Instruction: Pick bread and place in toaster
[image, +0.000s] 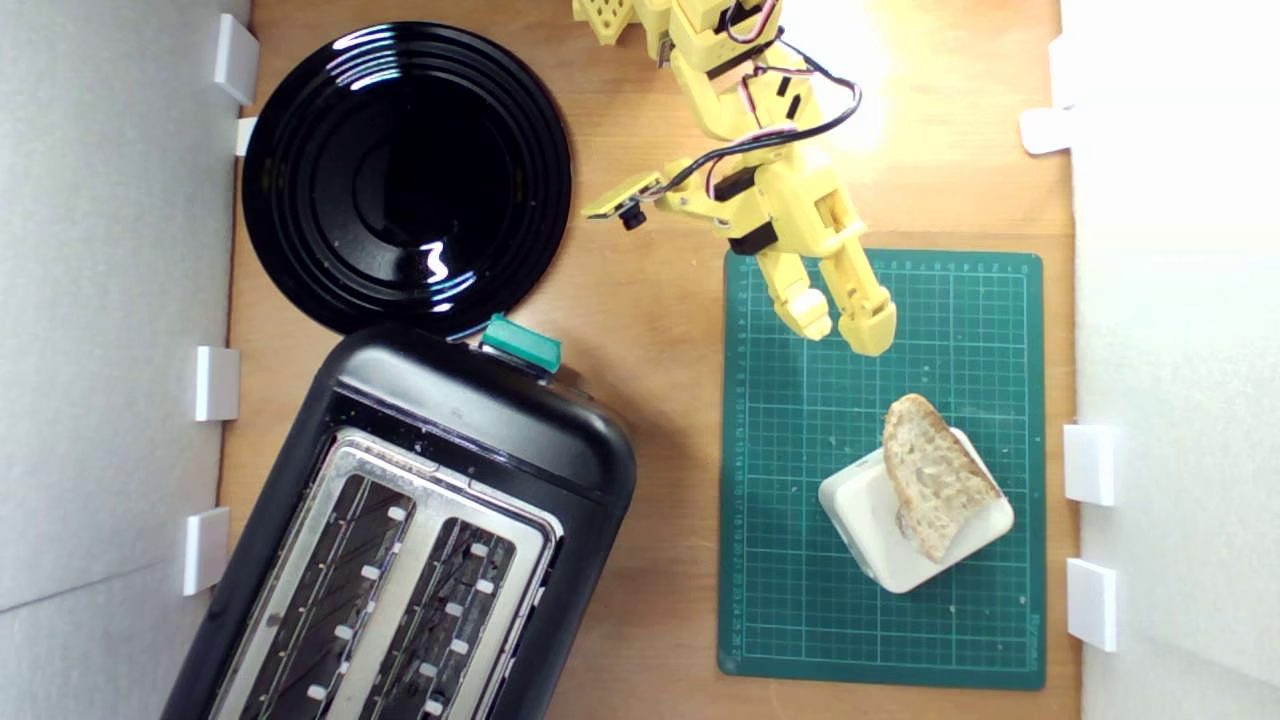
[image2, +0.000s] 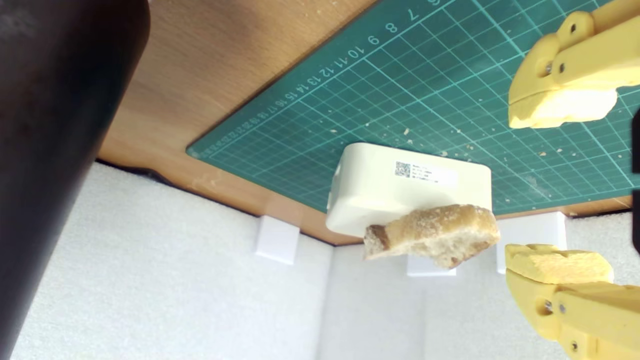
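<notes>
Item: bread (image: 935, 475), one slice, lying atop a cream block (image: 880, 525) on the green mat (image: 800, 600), at 5 o'clock from my gripper (image: 845, 325). Long axis runs 11 to 5, narrow end toward 11. Likely light, crumbly, crust firm; best pinched across its width mid-length. My fingers (image2: 557, 107) stand apart, empty.

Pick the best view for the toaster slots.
Exterior view: both slots of the toaster show from above, empty, with the teal lever at its end. The wrist view shows the toaster only as a dark blurred edge, probably its side.
</notes>
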